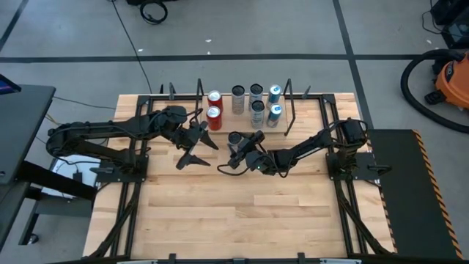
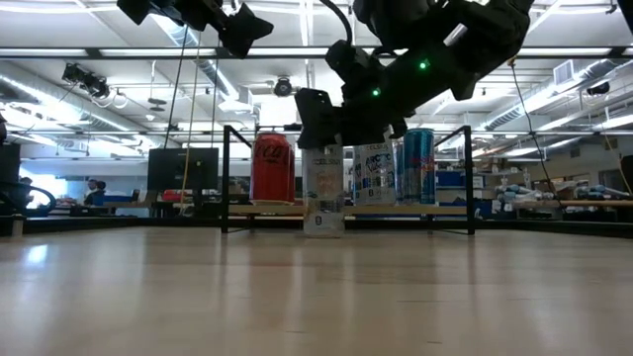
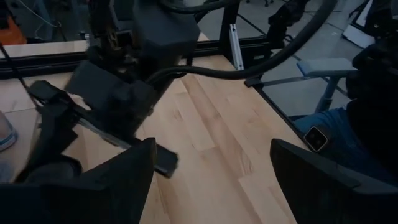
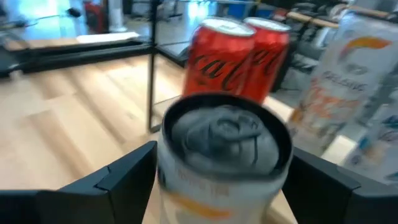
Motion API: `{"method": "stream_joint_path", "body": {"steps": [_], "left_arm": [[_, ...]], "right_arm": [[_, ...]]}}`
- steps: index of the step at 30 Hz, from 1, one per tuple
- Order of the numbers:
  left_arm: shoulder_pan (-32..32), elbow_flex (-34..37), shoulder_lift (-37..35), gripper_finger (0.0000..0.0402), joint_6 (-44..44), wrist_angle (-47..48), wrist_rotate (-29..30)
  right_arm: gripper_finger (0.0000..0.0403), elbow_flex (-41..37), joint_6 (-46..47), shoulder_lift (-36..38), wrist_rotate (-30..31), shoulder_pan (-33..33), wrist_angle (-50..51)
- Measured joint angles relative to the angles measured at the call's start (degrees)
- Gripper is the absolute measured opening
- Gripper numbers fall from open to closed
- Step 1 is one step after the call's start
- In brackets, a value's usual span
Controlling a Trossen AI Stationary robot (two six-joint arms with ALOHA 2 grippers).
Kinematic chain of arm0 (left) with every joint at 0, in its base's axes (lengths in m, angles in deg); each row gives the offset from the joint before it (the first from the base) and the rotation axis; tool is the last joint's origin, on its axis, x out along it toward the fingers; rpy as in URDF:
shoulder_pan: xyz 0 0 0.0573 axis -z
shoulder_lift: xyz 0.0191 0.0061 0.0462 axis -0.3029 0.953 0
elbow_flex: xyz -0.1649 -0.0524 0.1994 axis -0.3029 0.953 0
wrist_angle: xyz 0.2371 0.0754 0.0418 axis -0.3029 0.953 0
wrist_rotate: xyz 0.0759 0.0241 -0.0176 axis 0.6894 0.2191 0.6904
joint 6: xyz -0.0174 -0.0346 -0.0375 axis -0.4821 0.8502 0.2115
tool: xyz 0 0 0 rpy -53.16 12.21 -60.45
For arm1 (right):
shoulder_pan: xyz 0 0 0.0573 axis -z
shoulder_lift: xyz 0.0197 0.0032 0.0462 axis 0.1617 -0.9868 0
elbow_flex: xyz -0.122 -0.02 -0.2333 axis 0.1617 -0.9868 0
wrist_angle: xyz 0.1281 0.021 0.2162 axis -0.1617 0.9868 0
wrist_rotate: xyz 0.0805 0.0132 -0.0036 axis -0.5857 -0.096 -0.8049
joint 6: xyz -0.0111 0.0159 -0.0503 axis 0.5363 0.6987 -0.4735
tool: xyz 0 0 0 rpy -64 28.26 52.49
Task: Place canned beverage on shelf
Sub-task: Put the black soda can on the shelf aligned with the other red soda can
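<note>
Here, a wooden worktop point(image 1: 242, 213) carries a low shelf point(image 1: 227, 126) along its far edge, with black rod frames at each end. On the shelf stand two red cans point(image 1: 214, 99) at the left end, three grey cans point(image 1: 238, 94) in the middle and two blue cans point(image 1: 274, 92) at the right end.

One more can point(image 1: 235, 139) stands upright on the worktop just in front of the shelf, below the gap between the red and grey cans. Its long axis is vertical, top facing up. It is not on the shelf.

The right gripper point(image 1: 242, 150) is at this can. In the right wrist view the can point(image 4: 224, 155) sits between the two fingers point(image 4: 124, 174), with no clear gap showing on either side, and the jaws stand part open around it without clearly pressing it. The shelf lies straight beyond the can from the jaws, with the red cans directly behind.

The left gripper point(image 1: 192, 150) hovers left of the can, jaws part open and holding nothing. The right arm is nearer to the can.
</note>
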Motion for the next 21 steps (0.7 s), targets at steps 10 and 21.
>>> {"method": "stream_joint_path", "body": {"steps": [10, 21], "left_arm": [[0.00, 0.01, 0.61, 0.0316, -4.43, 0.92, 6.08], [0.09, -0.01, 1.31, 0.0316, -4.45, 0.20, 11.40]], "right_arm": [[0.0363, -0.02, -1.34, 1.25, -0.07, -0.07, -0.34], [0.0376, -0.02, -9.01, 7.50, 2.27, -2.61, -0.18]]}}
